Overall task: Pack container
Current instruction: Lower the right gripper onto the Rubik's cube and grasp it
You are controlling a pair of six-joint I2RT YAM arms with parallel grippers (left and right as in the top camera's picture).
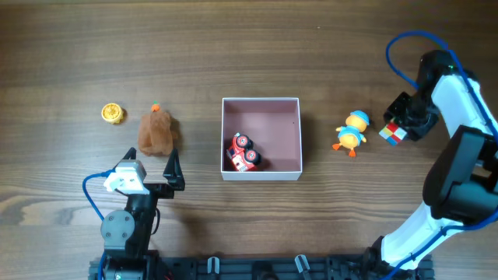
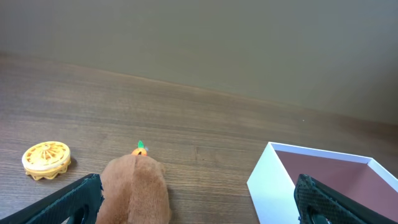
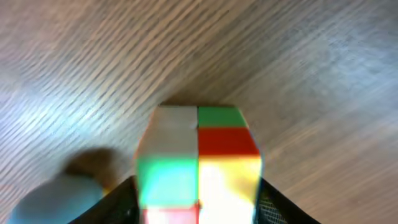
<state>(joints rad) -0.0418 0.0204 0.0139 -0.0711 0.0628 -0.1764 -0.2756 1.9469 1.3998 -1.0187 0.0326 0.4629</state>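
The container (image 1: 261, 175) is a square white box with a dusky pink floor at the table's middle; it also shows in the left wrist view (image 2: 270, 186). A red toy car (image 1: 243, 153) lies in its front left corner. My right gripper (image 1: 403, 124) is at the far right, part open at a colourful cube (image 1: 394, 134), which fills the right wrist view (image 3: 198, 165) between both fingers. My left gripper (image 1: 152, 165) is open and empty, just in front of a brown plush toy (image 1: 158, 132). In the left wrist view the plush (image 2: 134, 190) sits by the left finger of the open jaws (image 2: 196, 194).
A yellow disc (image 1: 113, 113) lies left of the plush and also shows in the left wrist view (image 2: 46, 159). A yellow and blue duck toy (image 1: 352, 131) stands between the container and the cube; it is a blurred shape in the right wrist view (image 3: 56, 196).
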